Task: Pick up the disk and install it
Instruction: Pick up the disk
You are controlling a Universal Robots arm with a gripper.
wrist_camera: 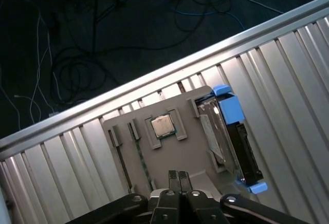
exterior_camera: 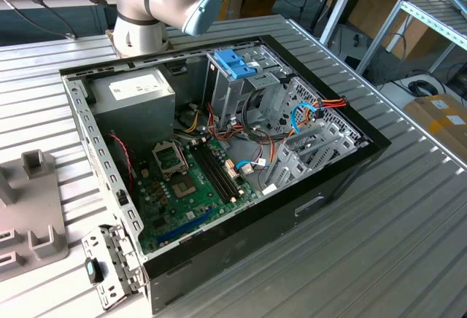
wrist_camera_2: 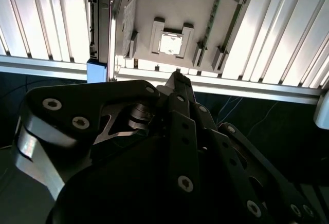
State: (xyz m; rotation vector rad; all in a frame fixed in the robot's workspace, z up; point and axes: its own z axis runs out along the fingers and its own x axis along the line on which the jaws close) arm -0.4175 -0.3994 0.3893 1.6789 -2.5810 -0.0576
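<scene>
Disk (wrist_camera: 241, 147) not picked yet: you can see it standing on edge in the grey holder (wrist_camera: 175, 154) on the slatted table. Gripper (wrist_camera: 179, 176) hovers above the holder, fingers pressed together, empty. Open computer case (exterior_camera: 292, 216) sits well apart. All 2 steps remain.

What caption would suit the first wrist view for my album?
Shut gripper near a grey holder carrying the blue-framed disk and a chip.

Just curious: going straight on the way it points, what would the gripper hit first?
Probably the flat grey plastic holder, near its small square silver chip, not the blue-framed disk beside it; depth is unclear.
</scene>
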